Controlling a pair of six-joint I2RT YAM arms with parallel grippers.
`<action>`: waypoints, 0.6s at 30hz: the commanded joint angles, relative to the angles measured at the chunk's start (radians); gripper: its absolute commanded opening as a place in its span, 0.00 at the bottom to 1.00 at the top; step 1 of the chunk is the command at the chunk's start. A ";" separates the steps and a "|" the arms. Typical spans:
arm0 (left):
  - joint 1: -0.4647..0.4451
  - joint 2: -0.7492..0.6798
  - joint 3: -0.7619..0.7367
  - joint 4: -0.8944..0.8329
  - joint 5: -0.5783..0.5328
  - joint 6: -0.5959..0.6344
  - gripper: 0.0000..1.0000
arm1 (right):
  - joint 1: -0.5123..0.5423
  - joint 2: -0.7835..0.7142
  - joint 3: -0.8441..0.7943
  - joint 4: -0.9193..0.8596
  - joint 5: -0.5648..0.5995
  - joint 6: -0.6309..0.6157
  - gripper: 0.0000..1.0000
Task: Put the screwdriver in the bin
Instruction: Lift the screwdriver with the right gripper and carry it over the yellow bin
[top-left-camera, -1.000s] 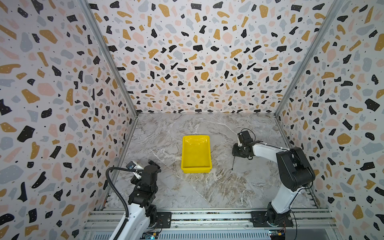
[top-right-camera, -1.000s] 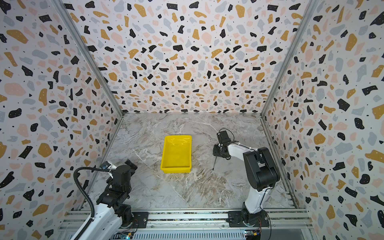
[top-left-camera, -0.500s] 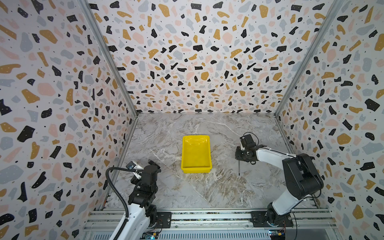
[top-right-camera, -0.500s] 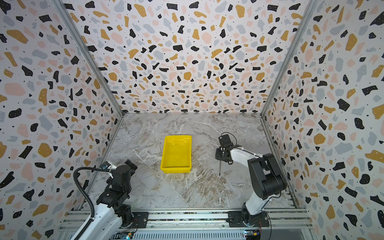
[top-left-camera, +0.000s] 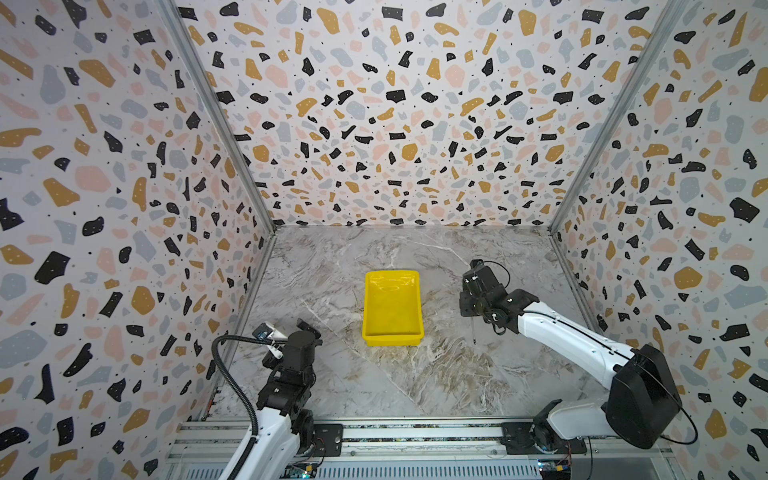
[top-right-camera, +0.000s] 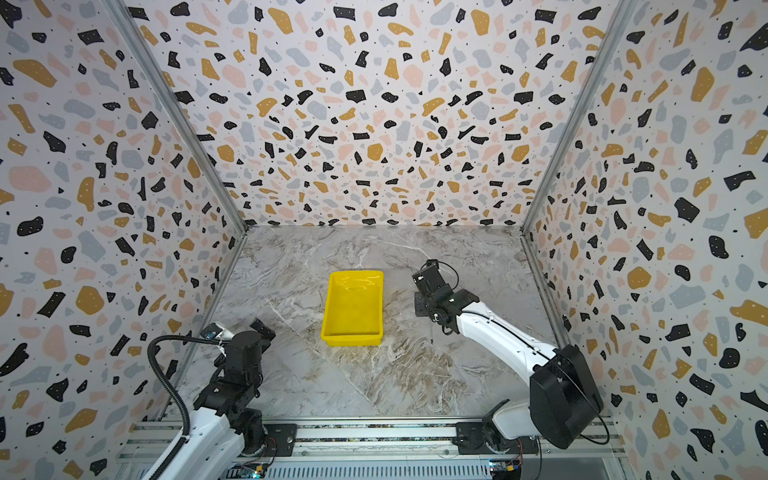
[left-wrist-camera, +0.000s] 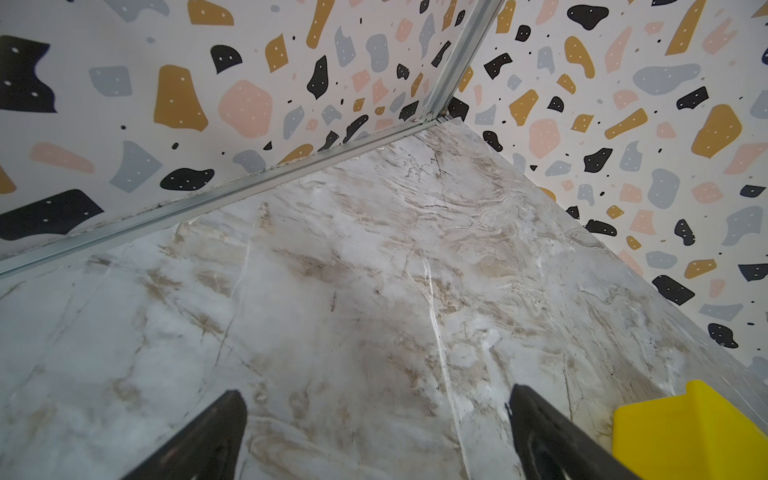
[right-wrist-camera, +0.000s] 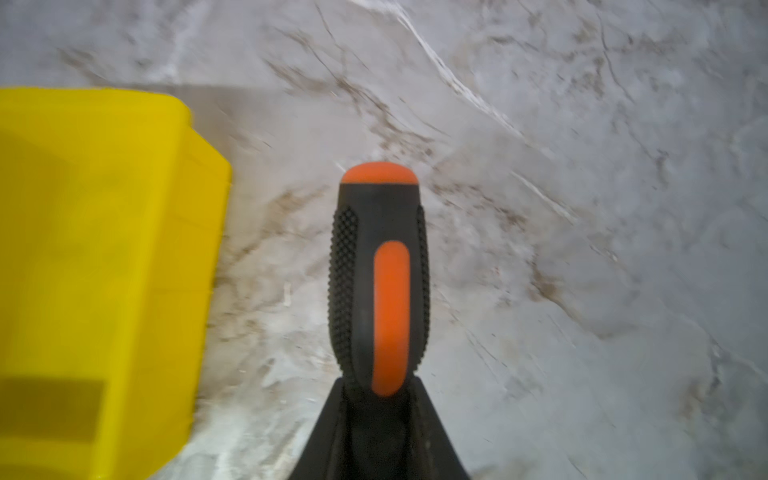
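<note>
Since a second ago the right arm's elbow has swung toward the near right, and the right claw (top-left-camera: 468, 308) has stayed closed in about the same place. In both top views it sits right of the shallow rectangular yellow plastic bin (top-left-camera: 392, 305) (top-right-camera: 353, 305), apart from it. The thin dark shaft of the slim orange-and-black-handled screwdriver (top-left-camera: 473, 330) pokes nearward over the marbled grey surface (top-left-camera: 415, 374).

Left wrist view: the left claw (left-wrist-camera: 374, 399) stands apart, empty.

Right wrist view: the jaws are clamped on the screwdriver's handle (right-wrist-camera: 380, 270), with the bin (right-wrist-camera: 83, 249) alongside. Whether the tool clears the surface I cannot tell.

The grasp looks made. The next move calls for lifting, carrying left over the rim, then releasing.
</note>
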 joint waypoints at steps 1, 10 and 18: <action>0.005 0.002 -0.008 0.030 -0.004 -0.004 0.99 | 0.056 0.021 0.070 0.091 -0.055 0.111 0.11; 0.005 -0.008 -0.009 0.022 -0.009 -0.008 0.99 | 0.132 0.316 0.327 0.222 -0.205 0.211 0.10; 0.005 -0.021 -0.011 0.017 -0.011 -0.008 0.99 | 0.134 0.524 0.466 0.246 -0.315 0.301 0.11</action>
